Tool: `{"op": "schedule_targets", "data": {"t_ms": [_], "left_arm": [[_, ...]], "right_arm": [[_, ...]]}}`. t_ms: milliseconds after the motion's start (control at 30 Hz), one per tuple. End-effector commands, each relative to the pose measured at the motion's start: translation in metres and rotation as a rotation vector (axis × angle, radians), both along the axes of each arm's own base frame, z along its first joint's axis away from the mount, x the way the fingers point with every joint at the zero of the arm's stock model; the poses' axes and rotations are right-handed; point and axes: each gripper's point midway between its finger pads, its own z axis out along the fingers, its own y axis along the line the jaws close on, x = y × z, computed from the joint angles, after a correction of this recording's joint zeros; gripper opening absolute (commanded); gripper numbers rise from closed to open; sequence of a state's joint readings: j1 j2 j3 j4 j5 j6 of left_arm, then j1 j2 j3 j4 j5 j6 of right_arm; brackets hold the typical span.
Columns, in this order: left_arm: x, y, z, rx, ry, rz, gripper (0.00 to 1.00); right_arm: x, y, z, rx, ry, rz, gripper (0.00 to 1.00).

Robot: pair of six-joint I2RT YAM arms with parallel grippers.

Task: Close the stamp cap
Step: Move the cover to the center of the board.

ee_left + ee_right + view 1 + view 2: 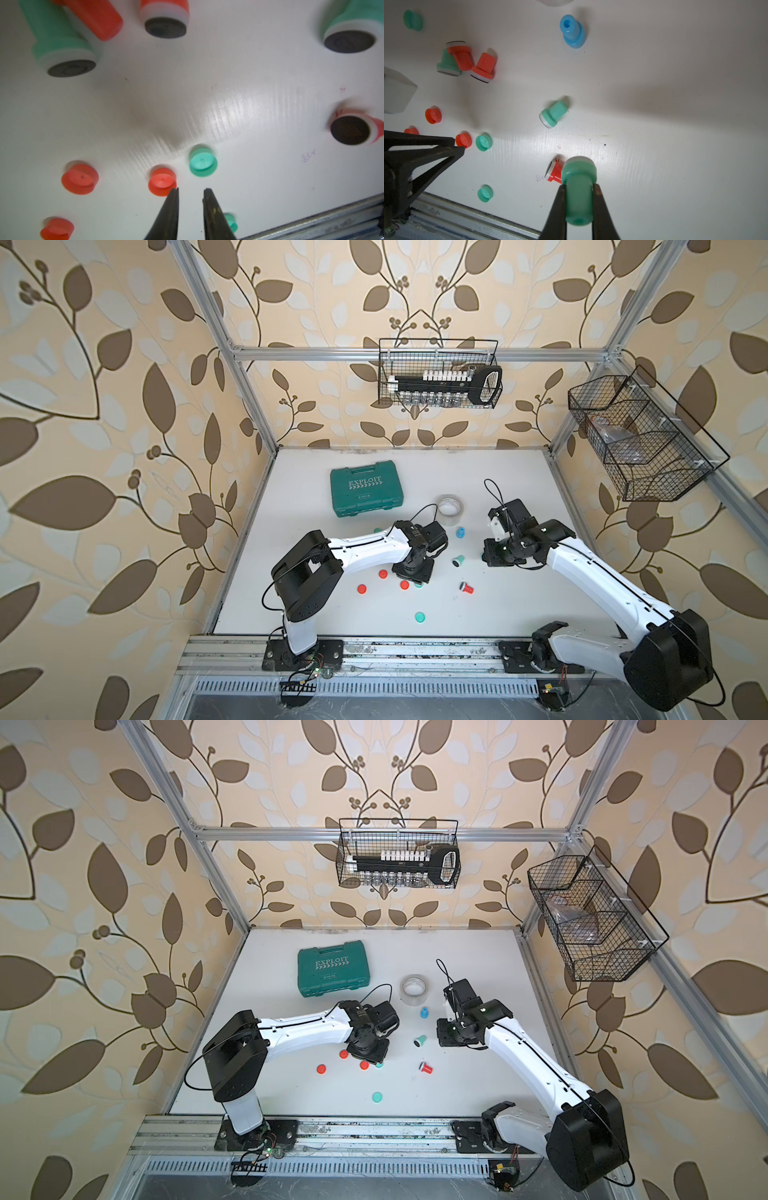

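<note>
My right pincer (579,188) is clamped on the stem of a green stamp (579,172), holding it over the white table (675,124). My left pincer (191,190) stands slightly parted with nothing between its tips, just beside a red cap (162,181) and near a green cap (203,162), both lying on the table.

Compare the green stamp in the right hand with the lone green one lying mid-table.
The held green stamp is clamped by its stem in the right hand, off the table; the loose green stamp lies on its side, untouched. The held green stamp's face is hidden; the loose green stamp's dark face shows in the left wrist view. Both: green, white band, uncapped.
</note>
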State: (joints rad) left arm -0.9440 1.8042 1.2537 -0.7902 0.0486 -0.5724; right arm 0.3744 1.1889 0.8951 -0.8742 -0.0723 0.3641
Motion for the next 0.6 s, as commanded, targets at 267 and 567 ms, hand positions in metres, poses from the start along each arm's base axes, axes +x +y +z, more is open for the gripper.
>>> {"op": "schedule_targets", "data": {"t_ms": [267,567], "left_arm": [[-0.001,-0.015,-0.002,-0.016,0.013,0.001,0.15],[-0.002,-0.021,-0.009,-0.012,0.031,-0.004,0.11]], "right_arm": [[-0.005,0.001,-0.007,0.008,0.020,0.015,0.08],[-0.006,0.001,-0.005,0.012,0.017,0.017,0.09]]}}
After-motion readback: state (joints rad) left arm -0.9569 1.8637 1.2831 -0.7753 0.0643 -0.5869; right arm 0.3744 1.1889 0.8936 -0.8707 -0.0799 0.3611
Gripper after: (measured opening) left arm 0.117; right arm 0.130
